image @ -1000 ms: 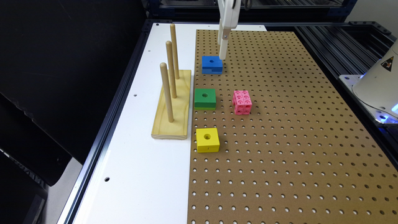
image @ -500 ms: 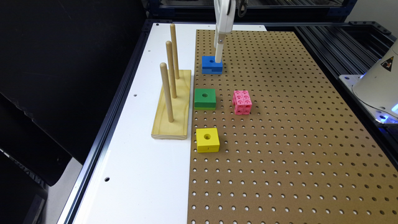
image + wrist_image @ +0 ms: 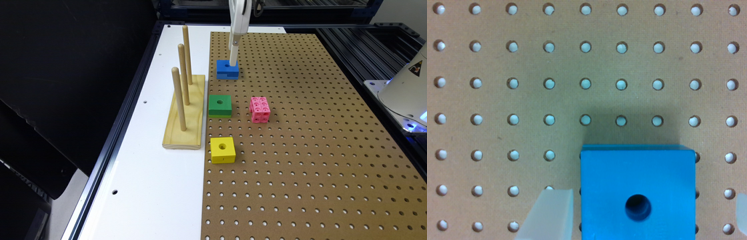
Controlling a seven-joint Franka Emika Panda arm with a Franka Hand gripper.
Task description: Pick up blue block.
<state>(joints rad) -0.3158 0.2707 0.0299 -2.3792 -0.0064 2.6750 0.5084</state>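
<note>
Progress stands at the final approach: the blue block (image 3: 227, 69) rests flat on the pegboard tabletop (image 3: 317, 140), not yet lifted, lying beyond the green block (image 3: 220, 105) and just off the far end of the wooden peg stand (image 3: 185, 123). The hand (image 3: 233, 60) is still above the block, its white tip meeting the block's top edge in the exterior view. In the wrist view the hand (image 3: 642, 215) is spread wide, one pale finger (image 3: 549, 215) just beside one flank of the blue block (image 3: 637, 192) and the other showing as a sliver at the frame edge past the opposite flank, neither clearly touching. Lowering to the block, closing on it and raising it are what remain, by my reading.

Compared with a second ago, the hand has only shifted slightly and is still above the block; the block, the yellow block (image 3: 222, 150) and the pink cube (image 3: 260, 109) have kept their places.
</note>
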